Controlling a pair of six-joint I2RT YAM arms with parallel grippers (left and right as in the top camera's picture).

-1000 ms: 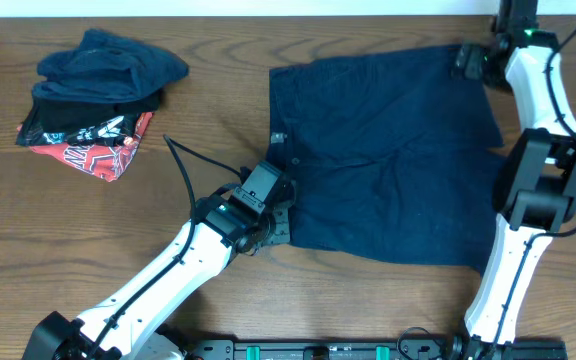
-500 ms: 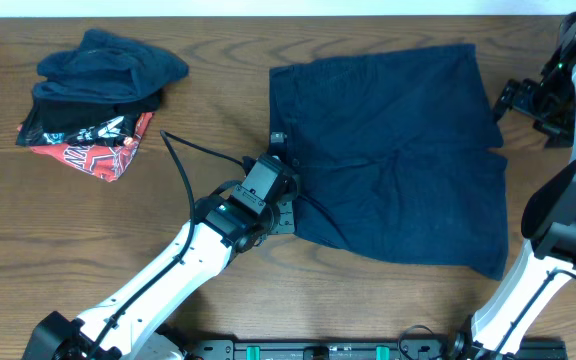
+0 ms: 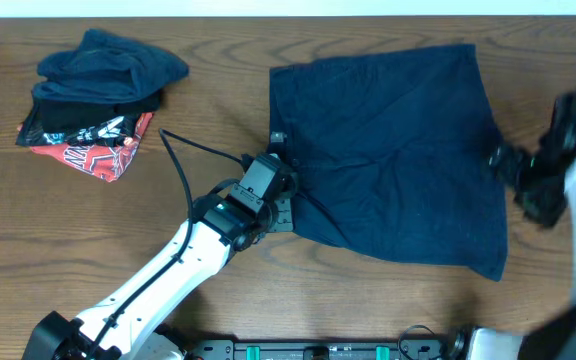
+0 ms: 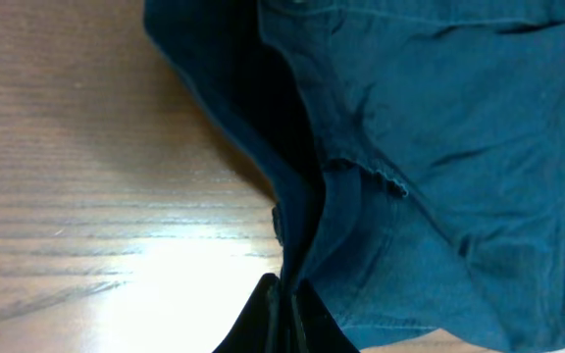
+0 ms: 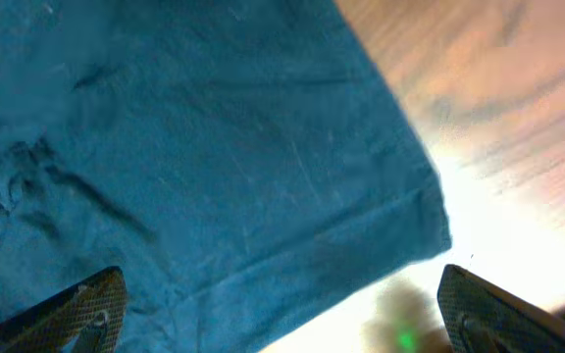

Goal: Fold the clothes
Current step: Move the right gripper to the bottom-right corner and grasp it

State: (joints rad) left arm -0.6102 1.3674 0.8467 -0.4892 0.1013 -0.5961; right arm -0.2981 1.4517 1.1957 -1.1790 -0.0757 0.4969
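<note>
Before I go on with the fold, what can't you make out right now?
Right pincer: motion-blurred overhead; jaws unreadable there.
Left pincer: fingertips hidden under its own body overhead, cropped by the bottom edge in the left wrist view.
Clothes: how many layers are pinched, hidden inside the fold, left wrist view.

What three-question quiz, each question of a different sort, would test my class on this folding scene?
1. True or false: the left tool is shut on the garment's edge.
2. The right tool is: A) open, holding nothing; B) shut on the garment; C) shut on nothing.
3. Fill in: the pile of other clothes lies on the ___ arm's side of the table.
Key: 1 true; 2 A; 3 left.
</note>
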